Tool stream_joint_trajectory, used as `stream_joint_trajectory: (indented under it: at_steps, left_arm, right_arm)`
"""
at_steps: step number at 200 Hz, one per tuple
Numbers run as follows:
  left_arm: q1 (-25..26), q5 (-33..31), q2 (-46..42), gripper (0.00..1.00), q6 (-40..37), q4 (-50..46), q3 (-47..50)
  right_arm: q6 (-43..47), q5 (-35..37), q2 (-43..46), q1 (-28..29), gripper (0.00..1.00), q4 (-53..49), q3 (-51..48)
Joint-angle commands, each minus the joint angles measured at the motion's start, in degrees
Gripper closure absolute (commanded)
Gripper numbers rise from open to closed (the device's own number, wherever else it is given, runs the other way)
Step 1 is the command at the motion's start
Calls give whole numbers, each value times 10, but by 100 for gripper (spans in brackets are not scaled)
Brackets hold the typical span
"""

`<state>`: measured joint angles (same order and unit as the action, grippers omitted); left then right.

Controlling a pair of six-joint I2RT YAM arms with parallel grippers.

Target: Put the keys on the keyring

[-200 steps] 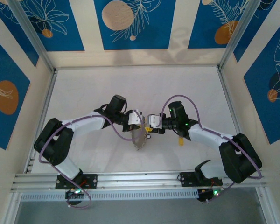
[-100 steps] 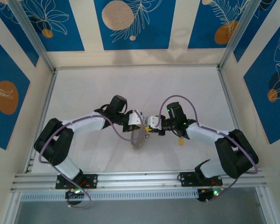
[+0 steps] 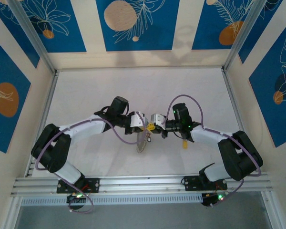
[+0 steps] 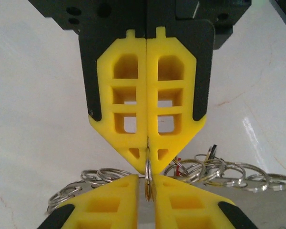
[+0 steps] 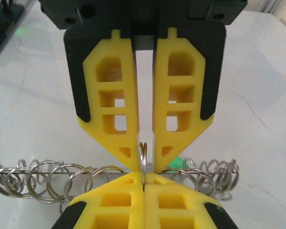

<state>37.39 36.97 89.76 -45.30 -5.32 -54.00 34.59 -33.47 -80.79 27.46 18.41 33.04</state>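
Note:
My two grippers meet tip to tip above the table's middle. A small split ring (image 5: pixel 143 151) stands edge-on between them. The right gripper (image 5: pixel 144 174) is shut on its lower part. The left gripper (image 5: pixel 145 165) stands slightly open around the ring's upper part, with a gap on each side. In the left wrist view the same ring (image 4: pixel 149 185) sits between my parted left fingertips (image 4: pixel 128 183). The keyring (image 5: pixel 72 173) is a thin wire running across behind the tips, strung with several small rings. A green key head (image 5: pixel 181 163) and a red one (image 4: pixel 178 166) peek out among them.
In the top view the keyring (image 3: pixel 143 141) hangs below the joined grippers (image 3: pixel 149 125). A small yellow key (image 3: pixel 185 142) lies on the white table (image 3: pixel 86 90) beside the right forearm. Low walls and metal rails border the table.
The right gripper has closed onto the small ring. The left jaws, shut before, have parted a little. Both grippers have stayed nearly in place.

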Motion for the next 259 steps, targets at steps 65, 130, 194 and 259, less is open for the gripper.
stream_joint_trajectory:
  at_steps: [65, 130, 194, 259]
  left_arm:
    - [6, -28, -57, 100, -2, -30, 16]
    - [45, -123, -61, 100, -42, -151, -38]
    - [53, -124, -72, 93, -28, -149, -40]
    - [37, -61, -137, 81, -9, -83, 37]
  right_arm:
    - [-38, -29, 19, 18, 88, 75, -41]
    - [-3, 68, 39, 57, 76, 20, -34]
    - [-28, 68, 32, 68, 100, 88, -50]
    - [-79, -9, 45, 54, 100, 286, -122]
